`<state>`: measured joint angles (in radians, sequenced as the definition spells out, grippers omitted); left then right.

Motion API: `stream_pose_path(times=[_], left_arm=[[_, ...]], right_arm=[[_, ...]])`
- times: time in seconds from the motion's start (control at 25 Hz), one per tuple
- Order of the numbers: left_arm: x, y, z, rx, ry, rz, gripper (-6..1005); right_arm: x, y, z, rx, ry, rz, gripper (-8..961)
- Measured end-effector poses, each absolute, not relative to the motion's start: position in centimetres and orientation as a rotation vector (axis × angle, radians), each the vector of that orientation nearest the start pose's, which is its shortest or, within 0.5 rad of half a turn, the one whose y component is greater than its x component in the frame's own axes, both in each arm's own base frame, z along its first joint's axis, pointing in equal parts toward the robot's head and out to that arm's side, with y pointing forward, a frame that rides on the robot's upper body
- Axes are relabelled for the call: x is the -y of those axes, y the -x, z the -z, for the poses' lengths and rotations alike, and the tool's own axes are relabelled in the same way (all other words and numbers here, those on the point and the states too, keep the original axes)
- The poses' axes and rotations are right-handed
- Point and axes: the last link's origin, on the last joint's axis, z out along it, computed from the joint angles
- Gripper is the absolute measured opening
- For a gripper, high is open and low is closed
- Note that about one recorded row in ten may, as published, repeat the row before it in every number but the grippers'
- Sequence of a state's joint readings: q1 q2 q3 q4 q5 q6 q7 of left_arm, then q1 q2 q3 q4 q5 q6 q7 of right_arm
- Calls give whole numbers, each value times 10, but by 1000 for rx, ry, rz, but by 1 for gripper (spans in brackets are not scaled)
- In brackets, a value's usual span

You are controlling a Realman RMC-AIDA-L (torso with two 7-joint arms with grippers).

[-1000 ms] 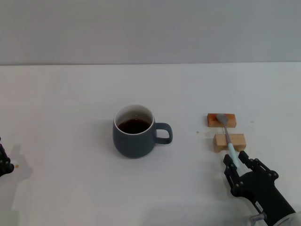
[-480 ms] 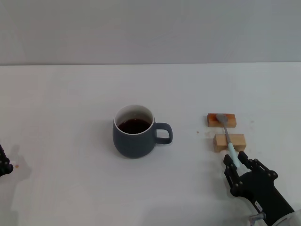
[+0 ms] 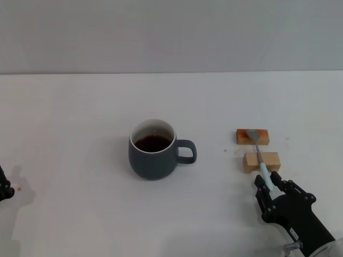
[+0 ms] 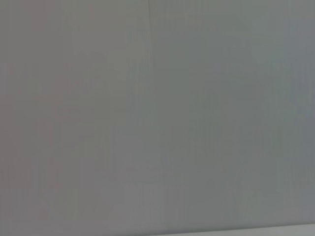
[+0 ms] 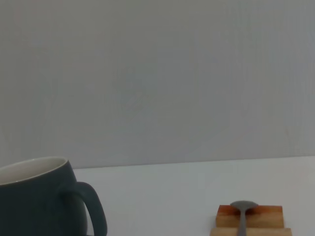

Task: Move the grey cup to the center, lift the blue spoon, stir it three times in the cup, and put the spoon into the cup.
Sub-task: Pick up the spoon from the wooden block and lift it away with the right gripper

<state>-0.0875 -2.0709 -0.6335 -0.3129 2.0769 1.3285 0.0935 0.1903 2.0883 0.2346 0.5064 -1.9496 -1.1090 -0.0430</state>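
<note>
The grey cup (image 3: 153,151) with dark liquid stands mid-table, handle pointing to my right; it also shows in the right wrist view (image 5: 39,201). The blue spoon (image 3: 259,155) lies across two wooden blocks, metal bowl on the far block, pale handle pointing toward me; its bowl shows in the right wrist view (image 5: 242,209). My right gripper (image 3: 271,187) is low at the near right, open, its fingers on either side of the handle's end. My left gripper (image 3: 4,188) is parked at the far left edge, mostly out of view.
The far wooden block (image 3: 252,136) and the near wooden block (image 3: 261,161) sit right of the cup, with a gap of bare white table (image 3: 80,107) between cup handle and blocks. The left wrist view shows only a plain grey surface.
The left gripper has stayed at the left edge. The right gripper, spoon and cup have not visibly moved.
</note>
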Motion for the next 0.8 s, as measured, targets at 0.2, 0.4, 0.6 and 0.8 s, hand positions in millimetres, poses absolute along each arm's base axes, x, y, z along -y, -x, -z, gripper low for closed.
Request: stream_pose_path(times=[0.2,0.4,0.6,0.8], left_arm=[[-215,374,19,543,1465,523,-2],[-215,374,19,542,1465,524,-2],[-215,374,19,543,1466,523,-2],[-215,374,19,542,1467,523,-2]], right_arm=[[-218,-305,117,-763,1865,-680,332],[-218,-305,117,-759,1871,-680,294],[-218,-304,117,-758,1874,-680,248],[-218,-304,116,-765,1864,-684,211]])
